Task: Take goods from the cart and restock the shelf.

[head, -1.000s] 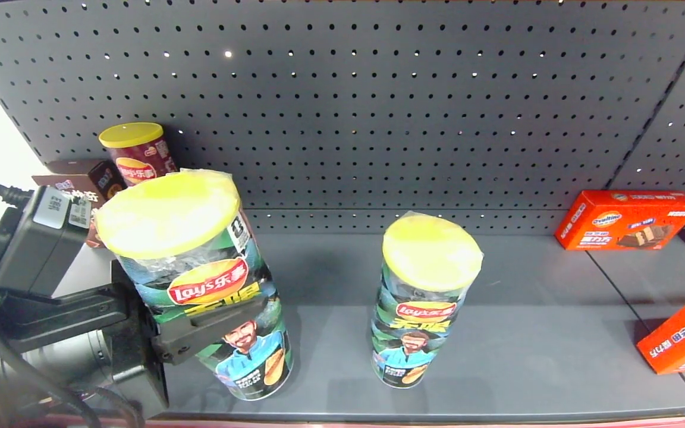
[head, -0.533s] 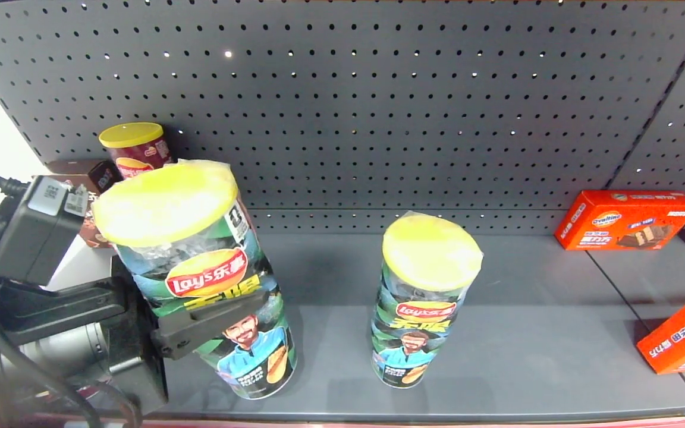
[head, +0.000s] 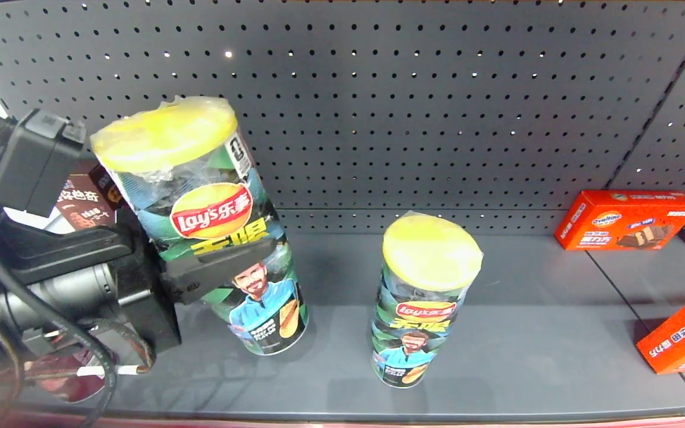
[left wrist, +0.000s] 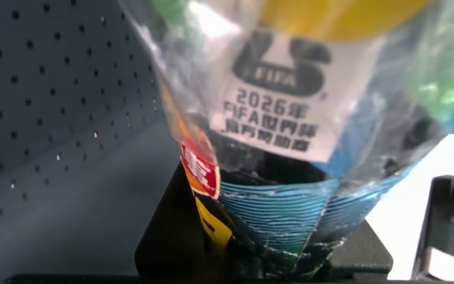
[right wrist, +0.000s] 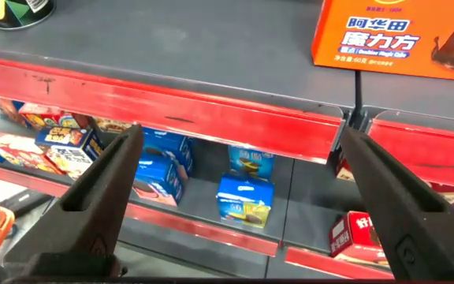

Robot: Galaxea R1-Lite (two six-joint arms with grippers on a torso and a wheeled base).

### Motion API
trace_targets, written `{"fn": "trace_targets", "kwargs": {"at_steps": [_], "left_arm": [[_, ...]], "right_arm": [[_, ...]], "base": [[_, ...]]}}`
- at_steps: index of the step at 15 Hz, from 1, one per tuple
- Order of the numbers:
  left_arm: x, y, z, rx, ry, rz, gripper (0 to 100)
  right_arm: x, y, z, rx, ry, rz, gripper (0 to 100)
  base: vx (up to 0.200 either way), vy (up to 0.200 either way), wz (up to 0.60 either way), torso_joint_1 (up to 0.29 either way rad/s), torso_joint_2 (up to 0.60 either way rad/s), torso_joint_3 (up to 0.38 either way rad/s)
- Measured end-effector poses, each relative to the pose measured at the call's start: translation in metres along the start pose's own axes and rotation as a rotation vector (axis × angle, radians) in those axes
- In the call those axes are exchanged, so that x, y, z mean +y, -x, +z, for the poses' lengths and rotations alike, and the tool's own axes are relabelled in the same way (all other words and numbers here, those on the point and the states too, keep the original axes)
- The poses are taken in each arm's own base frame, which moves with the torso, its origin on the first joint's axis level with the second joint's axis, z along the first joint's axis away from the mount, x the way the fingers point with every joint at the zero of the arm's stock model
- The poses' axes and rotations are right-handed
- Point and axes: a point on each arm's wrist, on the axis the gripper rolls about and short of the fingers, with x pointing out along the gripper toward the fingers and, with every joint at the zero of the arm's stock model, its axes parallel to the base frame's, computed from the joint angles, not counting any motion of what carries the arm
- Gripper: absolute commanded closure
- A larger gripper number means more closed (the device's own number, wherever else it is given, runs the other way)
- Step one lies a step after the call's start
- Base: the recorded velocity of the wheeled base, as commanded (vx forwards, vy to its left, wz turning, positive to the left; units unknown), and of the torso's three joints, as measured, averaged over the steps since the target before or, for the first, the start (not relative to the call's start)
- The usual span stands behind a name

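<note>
A tall chip can (head: 217, 226) with a yellow lid and clear wrap leans slightly at the left of the grey shelf (head: 527, 333). My left gripper (head: 223, 267) is shut on its middle. The can's wrapped body (left wrist: 290, 118) shows close up in the left wrist view, between the dark fingers. Its base is low over the shelf board; I cannot tell if it touches. A second can of the same kind (head: 420, 297) stands upright mid-shelf, a short gap to the right. My right gripper (right wrist: 243, 134) is open below the shelf's front, with nothing between its fingers.
The perforated back wall (head: 408, 107) closes the shelf behind. Orange boxes (head: 625, 219) (head: 681, 345) lie at the right, and a brown box (head: 84, 205) sits behind my left arm. The red shelf edge (right wrist: 211, 106) and lower shelves with blue boxes (right wrist: 247, 201) face my right gripper.
My left gripper has carried the can up and deeper into the shelf, slightly to the right. The can now hides the small dark red can at the back left.
</note>
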Motion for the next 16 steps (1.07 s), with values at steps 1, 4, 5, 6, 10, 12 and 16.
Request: {"fn": "trace_targets", "kwargs": {"at_steps": [1, 4, 5, 6, 10, 12, 16], "left_arm": [[0.003, -0.006, 0.006, -0.014, -0.008, -0.006, 100], [0.012, -0.022, 0.011, -0.018, -0.016, -0.016, 100], [0.015, -0.029, 0.014, -0.022, -0.027, -0.018, 100], [0.017, -0.035, 0.014, -0.009, -0.036, -0.022, 100], [0.026, -0.055, 0.008, 0.061, -0.016, -0.067, 100], [0.030, -0.062, 0.008, 0.123, 0.018, -0.072, 100], [0.044, -0.086, 0.024, 0.100, 0.001, -0.091, 100]], "right_arm": [[0.000, 0.000, 0.000, 0.000, 0.000, 0.000, 0], [0.000, 0.000, 0.000, 0.000, 0.000, 0.000, 0], [0.000, 0.000, 0.000, 0.001, 0.000, 0.000, 0], [0.000, 0.000, 0.000, 0.001, 0.000, 0.000, 0], [0.000, 0.000, 0.000, 0.001, 0.000, 0.000, 0], [0.000, 0.000, 0.000, 0.001, 0.000, 0.000, 0], [0.000, 0.000, 0.000, 0.001, 0.000, 0.000, 0]], "base": [[0.000, 0.000, 0.00, 0.000, 0.00, 0.000], [0.000, 0.000, 0.00, 0.000, 0.00, 0.000], [0.000, 0.000, 0.00, 0.000, 0.00, 0.000], [0.000, 0.000, 0.00, 0.000, 0.00, 0.000], [0.000, 0.000, 0.00, 0.000, 0.00, 0.000], [0.000, 0.000, 0.00, 0.000, 0.00, 0.000], [0.000, 0.000, 0.00, 0.000, 0.00, 0.000]]}}
